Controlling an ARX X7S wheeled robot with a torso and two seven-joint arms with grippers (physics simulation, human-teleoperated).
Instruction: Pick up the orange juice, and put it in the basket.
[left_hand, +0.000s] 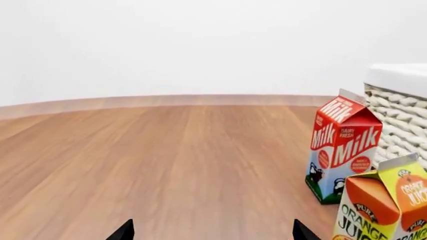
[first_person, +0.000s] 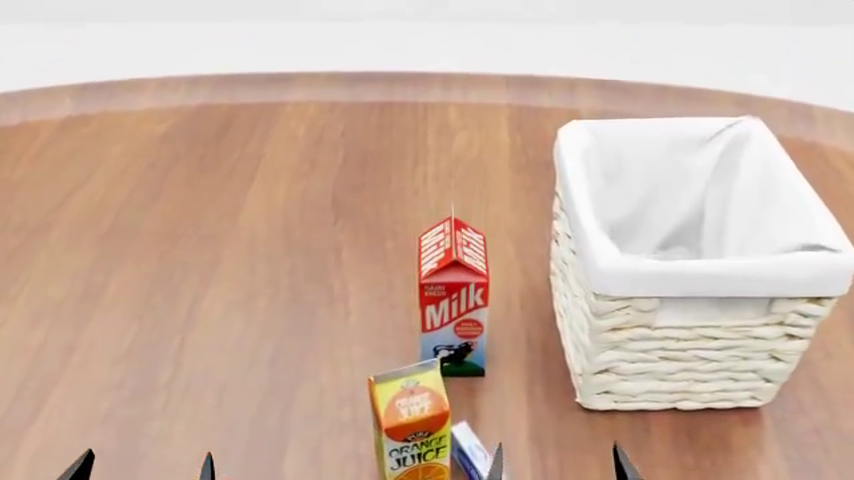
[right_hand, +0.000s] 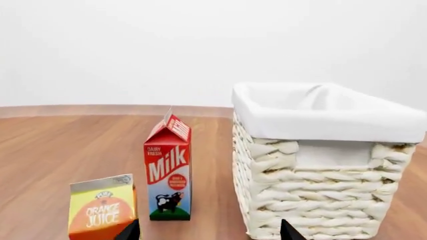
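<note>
- Left wrist view: a broad wooden table top (left_hand: 167, 165) with lengthwise grain runs to a curved far edge, and behind it stands a plain pale wall (left_hand: 200, 45). The left gripper (left_hand: 212, 233) shows only as two dark fingertips spread wide with nothing between them. The orange juice (left_hand: 385, 205) stands upright on the wood, just beside the red-and-white milk carton (left_hand: 341, 145), with the woven side of the basket (left_hand: 400, 125) behind both.
- Head view: the table is round-edged, warm brown and evenly lit, with a white floor or wall beyond its rim. The orange juice (first_person: 411, 420) stands near the front edge, between the two pairs of fingertips. The milk carton (first_person: 454, 298) stands a little further in, and the basket (first_person: 667, 350) sits to its right, apart from it, its white liner (first_person: 694, 200) folded over the rim. A small bluish box (first_person: 470, 450) lies just beside the juice. The left gripper (first_person: 144, 468) and right gripper (first_person: 555, 464) both stand parted and hold nothing.
- Right wrist view: the same wood and blank wall. The right gripper (right_hand: 209, 231) is spread, its tips clear of the juice (right_hand: 103, 207), which stands near the milk (right_hand: 168, 172); the basket (right_hand: 313, 195) is close by.
</note>
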